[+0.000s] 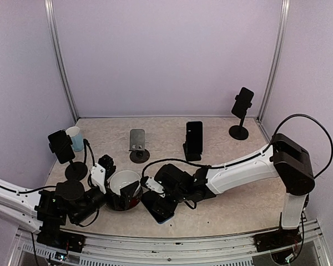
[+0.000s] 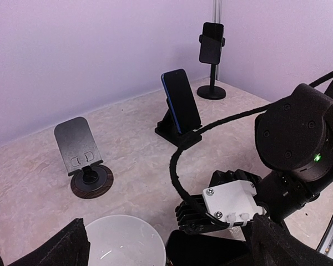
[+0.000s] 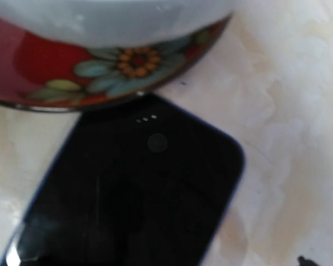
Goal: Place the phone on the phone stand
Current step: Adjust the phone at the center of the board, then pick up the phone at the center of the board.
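Pupil: Lilac walls, mottled beige surface [image 1: 227, 194] — where, left to right, do the task's parts lie?

Tutor: The left gripper [image 1: 117, 185], jaws wide, hovers above the bowl [image 1: 122, 177], holding nothing. Behind it stands the empty stand [image 1: 137, 145]. The phone [image 1: 160, 213] lies flat, just beside the bowl, under the right gripper [image 1: 157, 198], which is spread and holds nothing.

Pupil: How should the pick go?

Tutor: As a judgement: descend squarely over the phone's long edges, clear of the bowl's wall. Close across the narrow width, lift level, then lean it against the stand's plate.

Pupil: What differs between views?

Tutor: Only the left wrist view shows the plate's backward tilt. Only the right wrist view shows the phone's top edge reaching under the bowl's flowered side — contact cannot be told.
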